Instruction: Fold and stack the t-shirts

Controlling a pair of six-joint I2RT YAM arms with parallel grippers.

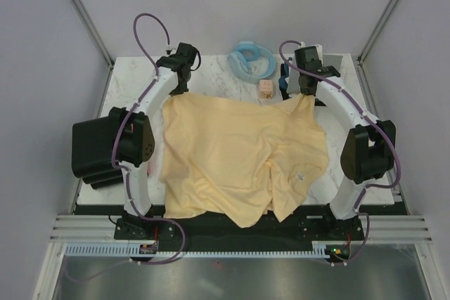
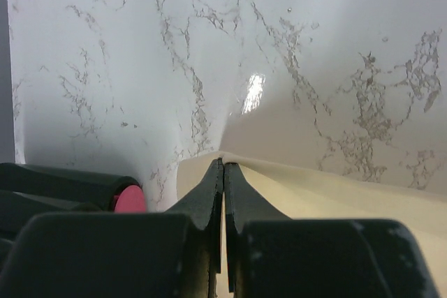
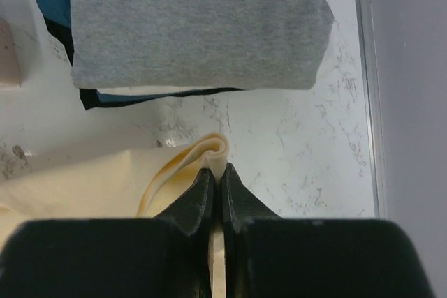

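While the pale yellow t-shirt (image 1: 239,156) lies spread and wrinkled over the middle of the table (image 1: 133,82), I hold it at its two far corners. My left tool (image 2: 223,167) is pressed together on the far-left edge of the cloth; my right tool (image 3: 218,172) is clamped on a rolled fold at the far-right corner. Just beyond the right tool lies a folded stack: a grey t-shirt (image 3: 199,22) on top, with white and dark layers under it, probably more shirts.
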